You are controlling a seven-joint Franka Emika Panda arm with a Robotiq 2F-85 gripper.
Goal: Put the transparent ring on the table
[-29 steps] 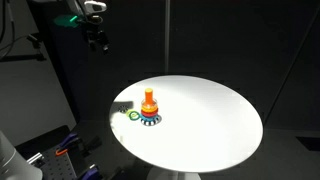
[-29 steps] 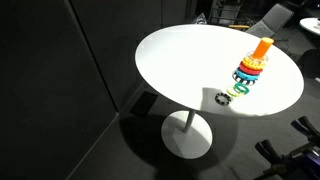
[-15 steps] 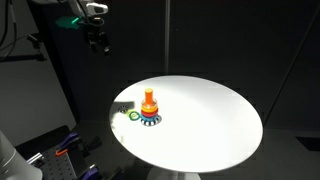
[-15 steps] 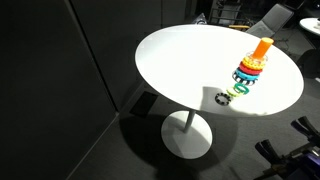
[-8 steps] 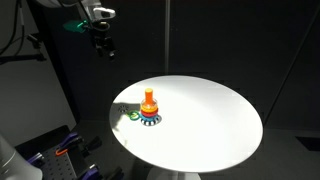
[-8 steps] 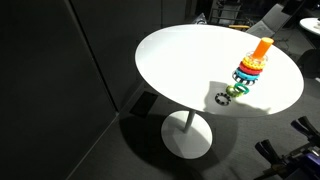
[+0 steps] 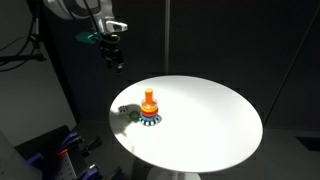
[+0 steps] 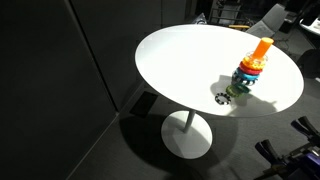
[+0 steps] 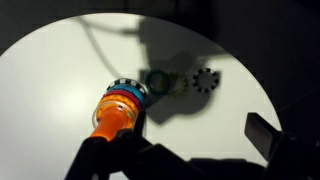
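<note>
The ring toy (image 7: 149,104) is a striped stack with an orange cone on top, standing on the left part of the round white table (image 7: 210,120). It also shows in the other exterior view (image 8: 250,68) and in the wrist view (image 9: 120,106). A green ring (image 9: 158,82) lies next to it in the arm's shadow. The transparent ring is on the stack, just below the orange cone. My gripper (image 7: 116,62) hangs high above the table's far left edge. In the wrist view its fingers (image 9: 180,158) are spread apart and empty, above the toy.
A small black gear-shaped piece (image 9: 206,79) lies beside the green ring; it also shows in an exterior view (image 8: 221,97). The table stands on a single pedestal (image 8: 187,130). Dark curtains surround the scene. Equipment (image 7: 60,150) sits on the floor by the table.
My arm has moved right and down towards the table. Its shadow now covers the green ring and the area beside the toy. The objects have not moved.
</note>
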